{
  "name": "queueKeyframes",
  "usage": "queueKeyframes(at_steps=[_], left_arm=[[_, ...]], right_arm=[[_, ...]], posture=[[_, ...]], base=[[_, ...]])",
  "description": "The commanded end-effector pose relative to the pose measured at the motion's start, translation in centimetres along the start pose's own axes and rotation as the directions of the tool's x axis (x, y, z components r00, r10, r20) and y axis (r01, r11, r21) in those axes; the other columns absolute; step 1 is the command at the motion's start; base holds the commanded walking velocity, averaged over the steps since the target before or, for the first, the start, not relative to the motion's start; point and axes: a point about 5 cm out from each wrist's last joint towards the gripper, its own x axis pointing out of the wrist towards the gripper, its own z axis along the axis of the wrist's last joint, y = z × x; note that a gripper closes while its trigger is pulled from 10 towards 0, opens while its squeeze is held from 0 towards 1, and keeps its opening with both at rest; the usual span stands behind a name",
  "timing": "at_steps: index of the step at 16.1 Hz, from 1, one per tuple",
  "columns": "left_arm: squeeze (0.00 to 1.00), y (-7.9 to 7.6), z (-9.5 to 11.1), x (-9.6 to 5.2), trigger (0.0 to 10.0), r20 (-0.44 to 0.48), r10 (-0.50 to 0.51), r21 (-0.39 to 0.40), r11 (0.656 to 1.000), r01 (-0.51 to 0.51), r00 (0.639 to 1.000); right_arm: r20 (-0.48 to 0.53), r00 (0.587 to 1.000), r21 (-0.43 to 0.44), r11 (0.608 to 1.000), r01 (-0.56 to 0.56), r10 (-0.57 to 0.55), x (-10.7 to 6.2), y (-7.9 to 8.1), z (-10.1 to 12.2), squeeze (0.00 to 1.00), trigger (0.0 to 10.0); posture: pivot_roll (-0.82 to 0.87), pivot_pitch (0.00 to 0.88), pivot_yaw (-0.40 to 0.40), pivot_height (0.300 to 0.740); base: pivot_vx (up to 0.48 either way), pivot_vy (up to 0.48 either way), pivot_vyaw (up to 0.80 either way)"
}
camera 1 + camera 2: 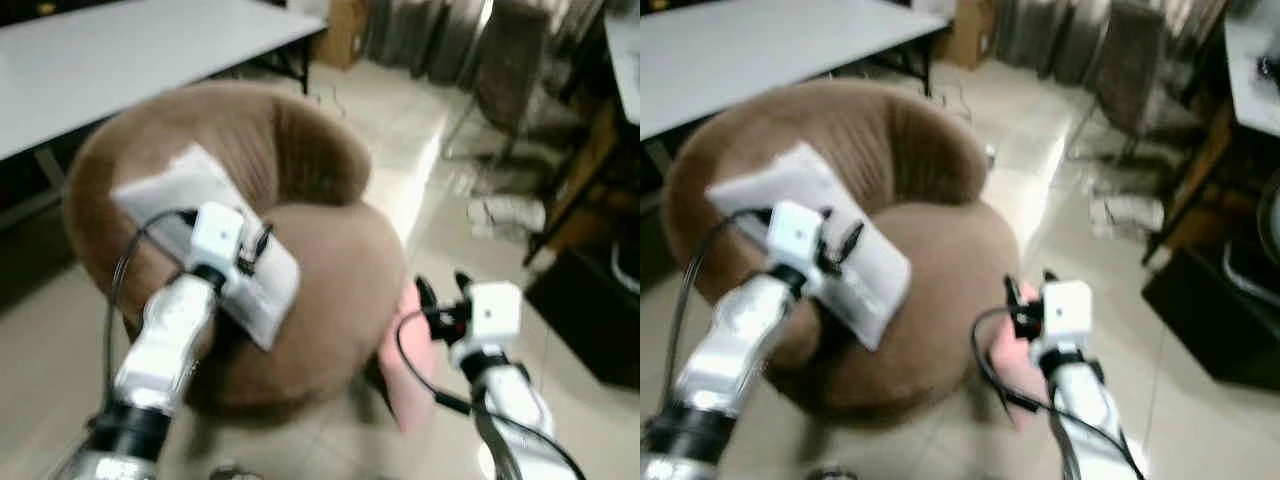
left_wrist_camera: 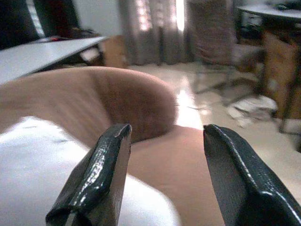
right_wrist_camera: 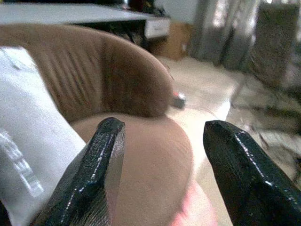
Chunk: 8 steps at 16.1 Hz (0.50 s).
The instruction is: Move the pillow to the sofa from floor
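1. Both grippers are up in front of the robot. The left gripper (image 2: pixel 162 179) hangs over the white pillow (image 1: pixel 215 240), with its two black fingers spread apart and nothing between them.
2. The right gripper (image 3: pixel 160 174) is out past the front edge of the brown sofa (image 1: pixel 330 270). Its fingers are spread apart too, and they hold nothing.
3. The white pillow lies on the sofa seat and leans on the round back, tilted.
4. A pink thing (image 1: pixel 412 360) sits low beside the front of the sofa, close to the right gripper. It is too blurry to tell what it is.
5. The pillow has some grey marks (image 3: pixel 21 162) on it in the right wrist view, but they are too blurry to read.
6. A long white table (image 1: pixel 130 55) stands behind the sofa.
7. A cardboard box (image 1: pixel 345 30) and grey curtains (image 2: pixel 155 30) are at the far wall.
8. A chair (image 1: pixel 505 70) stands farther back, and white papers (image 1: pixel 505 212) lie on the floor near it.
9. The floor (image 1: pixel 40 370) is pale, shiny tile.
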Motion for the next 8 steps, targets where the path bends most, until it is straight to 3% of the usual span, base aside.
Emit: queueKeyframes(at_steps=[1,5,8], left_arm=[[0.00,-0.01,0.35,0.20,10.0,0.005,-0.015,0.023,1.000,0.015,1.000],[0.00,-0.10,0.11,0.19,10.0,-0.008,-0.023,0.032,0.999,0.023,1.000],[0.00,-0.13,0.06,0.23,10.0,-0.012,-0.030,0.038,0.999,0.030,0.999]], right_arm=[[0.012,1.000,0.009,1.000,0.020,-0.020,0.09,-0.31,0.28,0.00,10.0],[0.014,1.000,-0.017,1.000,-0.002,0.002,-0.05,-0.04,0.23,0.00,10.0],[0.012,1.000,-0.017,1.000,-0.003,0.004,-0.21,0.04,0.13,0.00,10.0]], posture=[[0.06,0.011,-0.036,0.740],[0.06,0.007,-0.022,0.740],[0.06,0.007,-0.015,0.740]], base=[[0.000,-0.458,0.00],[0.000,-0.454,0.00],[0.000,-0.454,0.80]])
